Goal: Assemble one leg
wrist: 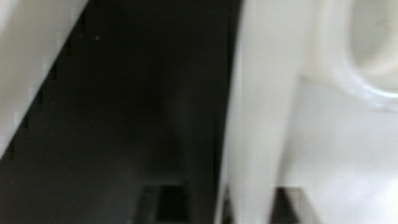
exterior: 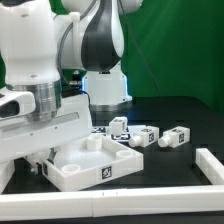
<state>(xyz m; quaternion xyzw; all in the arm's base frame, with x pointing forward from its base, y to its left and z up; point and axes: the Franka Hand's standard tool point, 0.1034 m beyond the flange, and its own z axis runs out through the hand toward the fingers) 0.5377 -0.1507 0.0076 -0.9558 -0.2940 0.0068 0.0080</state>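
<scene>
arm: the white Panda arm is filling the exterior view's left and reaching down toward the table.
gripper: the gripper is sitting low at the left corner of the tray-like part. The wrist body is hiding the fingers, so I cannot tell whether they are apart, closed, or holding anything.
tray-like part: a large white square with a raised rim is lying flat on the black table, showing one marker tag on its front wall.
leg: the leg is lying on the table just behind the tray's far edge, apart from the gripper and not being held.
second leg: the second leg is lying just beside the first, toward the exterior view's right.
third leg: the third leg is lying further right, near the second but not touching it.
rail: a white rail is running along the table's right and front edges.
wrist view: it is showing only blur, a dark band between white surfaces and a curved white rim; I cannot tell what these are.
</scene>
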